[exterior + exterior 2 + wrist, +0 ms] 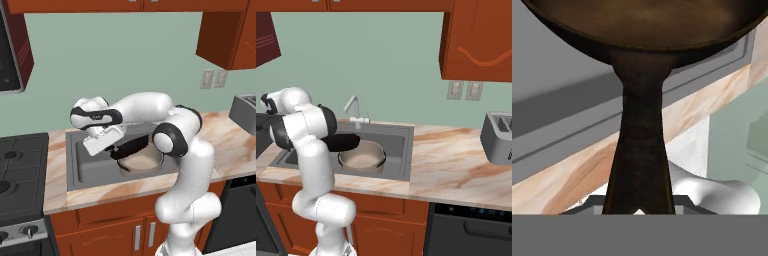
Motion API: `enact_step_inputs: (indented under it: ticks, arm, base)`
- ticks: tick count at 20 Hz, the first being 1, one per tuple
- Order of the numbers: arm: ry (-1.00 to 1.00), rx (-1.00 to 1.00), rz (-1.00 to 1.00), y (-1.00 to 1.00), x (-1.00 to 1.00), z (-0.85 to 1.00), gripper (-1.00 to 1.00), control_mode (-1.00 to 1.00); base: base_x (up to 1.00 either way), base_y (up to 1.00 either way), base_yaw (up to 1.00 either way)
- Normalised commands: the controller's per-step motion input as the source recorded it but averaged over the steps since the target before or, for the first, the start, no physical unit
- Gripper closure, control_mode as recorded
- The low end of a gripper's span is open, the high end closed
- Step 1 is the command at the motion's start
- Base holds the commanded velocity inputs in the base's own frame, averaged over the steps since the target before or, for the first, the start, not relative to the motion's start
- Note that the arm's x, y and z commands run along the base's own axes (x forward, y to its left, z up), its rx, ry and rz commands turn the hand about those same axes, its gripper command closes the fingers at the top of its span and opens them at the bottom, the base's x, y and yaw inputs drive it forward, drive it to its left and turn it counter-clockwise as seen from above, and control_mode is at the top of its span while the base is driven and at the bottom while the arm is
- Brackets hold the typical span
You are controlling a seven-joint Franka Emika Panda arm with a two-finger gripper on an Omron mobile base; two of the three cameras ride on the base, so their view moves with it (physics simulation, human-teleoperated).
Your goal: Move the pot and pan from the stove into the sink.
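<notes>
The beige pot (143, 161) (362, 156) stands upright inside the grey sink (82, 172) (400, 150). The dark pan (134, 146) (344, 142) (647, 30) hangs tilted over the basin, just above the pot's left rim; whether the two touch I cannot tell. My gripper (114, 146) is shut on the pan's long handle (641, 145), which runs from the bottom of the hand view up to the pan bowl. The black stove (20, 167) lies to the left of the sink with bare grates.
A silver faucet (356, 114) rises behind the basin. A toaster (245, 112) (498, 137) sits on the marble counter (456, 170) far right. Upper cabinets (476, 40) hang above. My own arm crosses the sink's front.
</notes>
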Motion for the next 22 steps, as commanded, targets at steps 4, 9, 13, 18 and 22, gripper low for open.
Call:
enact_step_inputs:
  ticks: [4, 9, 13, 18, 22]
  arm:
    - [0.01, -0.19, 0.0, 0.38, 0.05, -0.27, 1.0, -1.0]
    - [0.0, -0.03, 0.0, 0.03, 0.0, -0.04, 1.0, -1.0]
    - [0.0, -0.06, 0.0, 0.0, 0.0, -0.23, 1.0, -1.0]
    - [-0.01, -0.08, 0.0, 0.0, 0.0, -0.35, 1.0, -1.0]
    - [-0.06, -0.05, 0.0, -0.05, -0.05, -0.33, 1.0, -1.0]
  base:
    - [0.0, 0.0, 0.0]
    - [0.0, 0.0, 0.0]
    - [0.0, 0.0, 0.0]
    - [0.0, 0.0, 0.0]
    - [0.0, 0.0, 0.0]
